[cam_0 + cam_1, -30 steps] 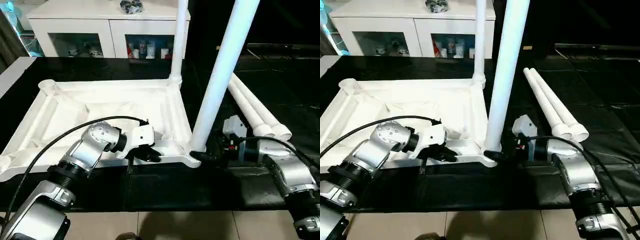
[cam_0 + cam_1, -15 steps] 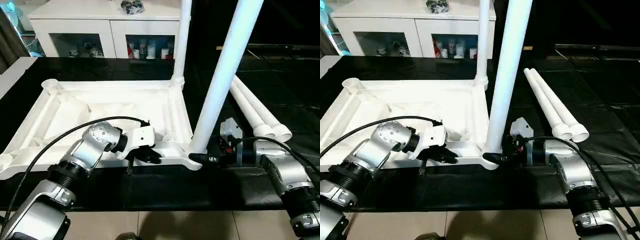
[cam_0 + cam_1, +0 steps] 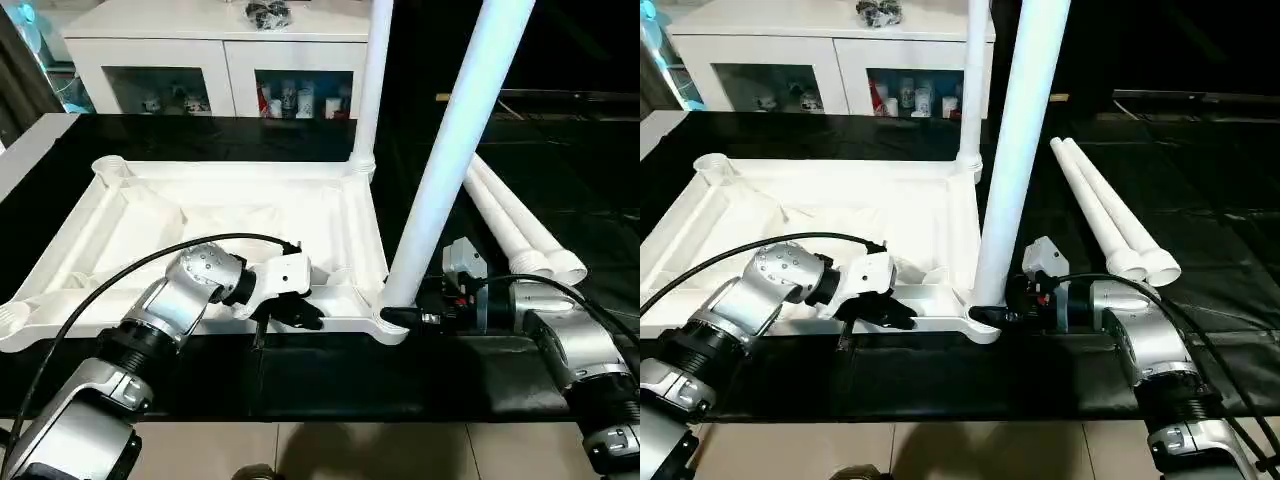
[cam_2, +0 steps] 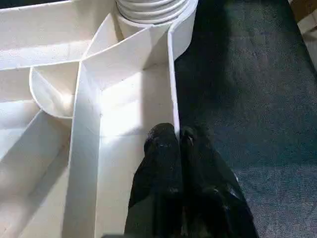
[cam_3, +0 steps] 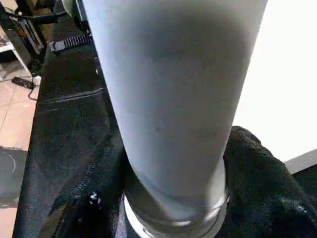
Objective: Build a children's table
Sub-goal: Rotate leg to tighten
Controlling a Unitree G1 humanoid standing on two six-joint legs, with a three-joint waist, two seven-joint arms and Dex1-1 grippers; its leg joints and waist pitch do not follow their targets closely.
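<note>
While the right gripper (image 3: 992,316) is closing in around the near leg's (image 3: 447,160) base, fingers (image 5: 257,173) flanking it, the left gripper (image 4: 179,136) is pinching the tabletop's (image 3: 230,215) near rim; two legs (image 3: 1108,215) are lying beyond.

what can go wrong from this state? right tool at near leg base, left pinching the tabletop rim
1. The near leg leans in its corner socket. If the right tool, fingers either side of its base, twists or pushes now, it may jam or pop out.
2. The left tool pinches only the thin rim of the tabletop, so the top may slip or slide.
3. The two loose legs lie close beside the right arm; a swing could roll them.
</note>
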